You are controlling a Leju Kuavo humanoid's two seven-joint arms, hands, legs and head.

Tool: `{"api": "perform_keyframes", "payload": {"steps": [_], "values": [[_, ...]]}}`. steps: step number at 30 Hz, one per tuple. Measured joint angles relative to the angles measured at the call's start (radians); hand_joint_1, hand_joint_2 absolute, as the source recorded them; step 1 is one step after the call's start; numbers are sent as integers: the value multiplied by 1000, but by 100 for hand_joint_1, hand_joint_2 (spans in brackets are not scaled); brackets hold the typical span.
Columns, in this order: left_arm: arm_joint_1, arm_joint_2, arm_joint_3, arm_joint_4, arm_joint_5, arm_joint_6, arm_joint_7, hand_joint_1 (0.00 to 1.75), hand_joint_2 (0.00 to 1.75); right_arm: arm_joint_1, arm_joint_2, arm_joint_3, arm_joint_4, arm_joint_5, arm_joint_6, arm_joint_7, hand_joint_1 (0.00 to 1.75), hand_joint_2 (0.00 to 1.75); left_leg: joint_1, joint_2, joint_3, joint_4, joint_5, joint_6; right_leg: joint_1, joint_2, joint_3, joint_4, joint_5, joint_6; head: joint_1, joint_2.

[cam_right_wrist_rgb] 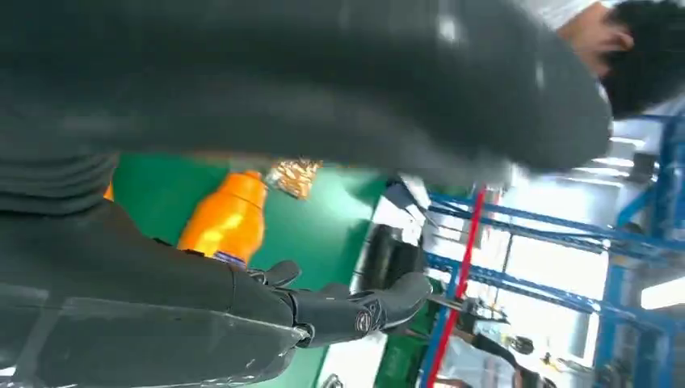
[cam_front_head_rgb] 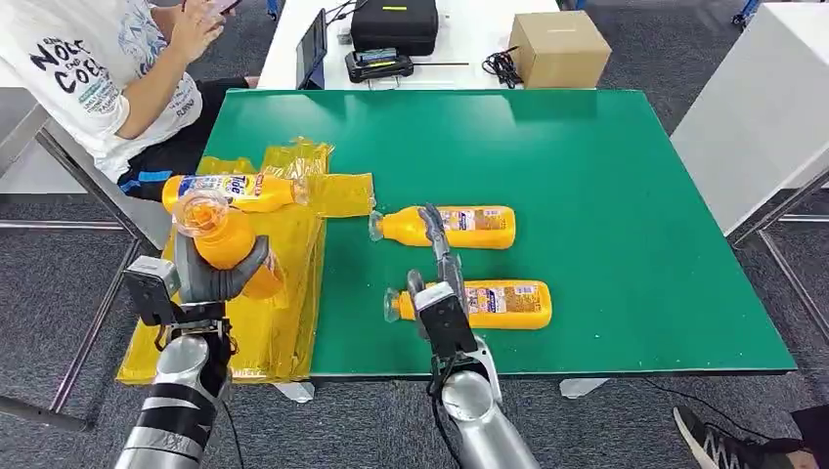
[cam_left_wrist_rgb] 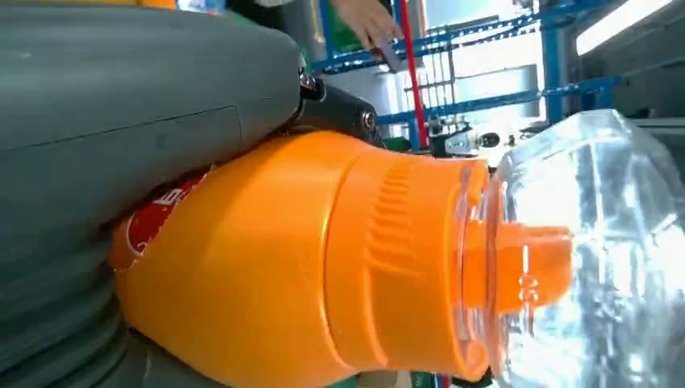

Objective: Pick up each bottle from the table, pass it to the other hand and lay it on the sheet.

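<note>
My left hand (cam_front_head_rgb: 210, 278) grips an orange bottle (cam_front_head_rgb: 223, 239) with a clear cap, held up over the yellow sheet (cam_front_head_rgb: 283, 322); close up, the bottle (cam_left_wrist_rgb: 323, 259) sits against the grey thumb (cam_left_wrist_rgb: 145, 89). Another orange bottle (cam_front_head_rgb: 235, 191) lies on the sheet at its far end. Two more lie on the green table (cam_front_head_rgb: 606, 195): a far bottle (cam_front_head_rgb: 450, 226) and a near bottle (cam_front_head_rgb: 484, 303). My right hand (cam_front_head_rgb: 440, 283) hovers over them with fingers stretched out and holds nothing. In the right wrist view the far bottle (cam_right_wrist_rgb: 226, 222) lies beyond the spread dark fingers (cam_right_wrist_rgb: 355, 311).
A person in a white shirt (cam_front_head_rgb: 88, 68) sits at the table's far left corner. Behind the green table a white table holds a cardboard box (cam_front_head_rgb: 559, 47), a black case (cam_front_head_rgb: 395, 24) and a tablet (cam_front_head_rgb: 313, 47). Another white table (cam_front_head_rgb: 772, 107) stands to the right.
</note>
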Motion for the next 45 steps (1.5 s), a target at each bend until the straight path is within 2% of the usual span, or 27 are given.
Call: {"api": "perform_keyframes", "payload": {"steps": [9, 12, 16, 20, 26, 28, 33, 45], "values": [[-1, 2, 2, -2, -2, 2, 0, 175, 175, 7, -3, 1, -32, -2, 2, 0, 0, 0, 0, 0, 0, 0, 0, 0, 0, 0, 0, 0, 0, 0, 0, 0], [-15, 10, 6, -2, -164, 157, -31, 175, 175, 30, -4, 2, -83, -72, 7, -66, 0, 0, 0, -1, -1, 0, 0, 0, 0, 0, 0, 0, 0, 0, 1, 0], [-46, 27, 16, 3, -328, 291, -35, 175, 175, 47, -3, 4, -156, -108, -18, -90, 0, 0, 0, 0, 0, 0, 0, 0, 0, 0, 0, 0, 0, 0, 0, 0], [-81, 51, 16, 56, -620, 445, 6, 175, 175, 66, -4, 13, -245, -136, -36, -108, 0, 0, 0, 0, 0, 0, 1, 0, 0, 0, 0, 0, 0, 0, 0, 0], [-171, 103, -29, 278, -1085, 445, 157, 175, 175, 67, -5, 30, -275, -161, -19, -98, 0, 0, 0, 0, 0, 0, 1, 0, 0, 0, 0, 0, 1, 0, 0, 0], [-193, 127, -58, 361, -1164, 437, 188, 175, 175, 67, -5, 36, -275, -162, -5, -94, 0, 0, 0, 1, 0, 0, 2, 0, 0, 0, 0, 0, 1, 0, 0, 0], [-223, 158, -91, 487, -1194, 438, 199, 175, 175, 67, -5, 39, -275, -162, 3, -93, 0, 0, 0, 0, 0, 0, 2, 0, 0, 1, 0, 0, 1, 0, 0, 0], [-265, 197, -132, 613, -1258, 293, 242, 175, 175, 67, -5, 52, -275, -165, 27, -81, 0, 0, 0, 0, 0, 0, 1, 0, 0, 1, 0, 0, 1, 0, 0, 0]]}}
